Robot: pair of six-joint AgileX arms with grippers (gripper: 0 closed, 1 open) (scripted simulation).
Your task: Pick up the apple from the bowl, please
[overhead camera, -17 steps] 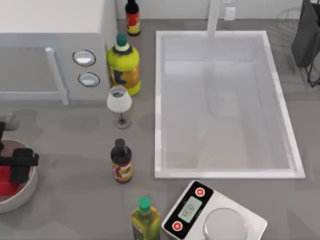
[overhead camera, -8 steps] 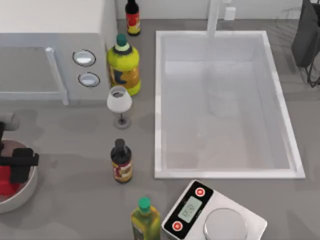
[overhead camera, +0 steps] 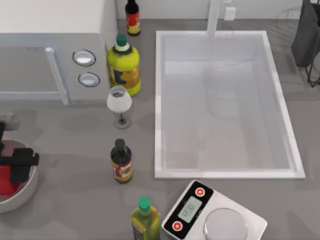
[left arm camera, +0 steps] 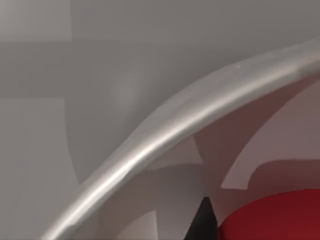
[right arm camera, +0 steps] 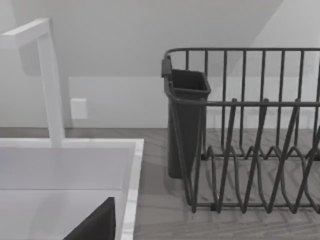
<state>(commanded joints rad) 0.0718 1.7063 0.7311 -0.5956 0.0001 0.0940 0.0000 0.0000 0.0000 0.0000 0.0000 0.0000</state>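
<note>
Left gripper [overhead camera: 15,167], at the top view's left edge, reaches down into the bowl [overhead camera: 27,192] directly over the apple [overhead camera: 5,181]; whether its fingers have met the fruit cannot be told. The apple lies immediately beneath and beside the gripper, inside the bowl's rim [left arm camera: 165,135], its red flank [left arm camera: 275,215] next to a dark fingertip [left arm camera: 204,222]. The coming lift looks to depend on that straddle. Right arm: parked near the dish rack [right arm camera: 250,130], far across the sink [overhead camera: 225,105].

Readable text: none | scale display [overhead camera: 189,209]: faint digits, illegible | dark bottle [overhead camera: 121,162] label: print too small to read | yellow bottle [overhead camera: 123,65] label: dark shape, no letters legible
</note>
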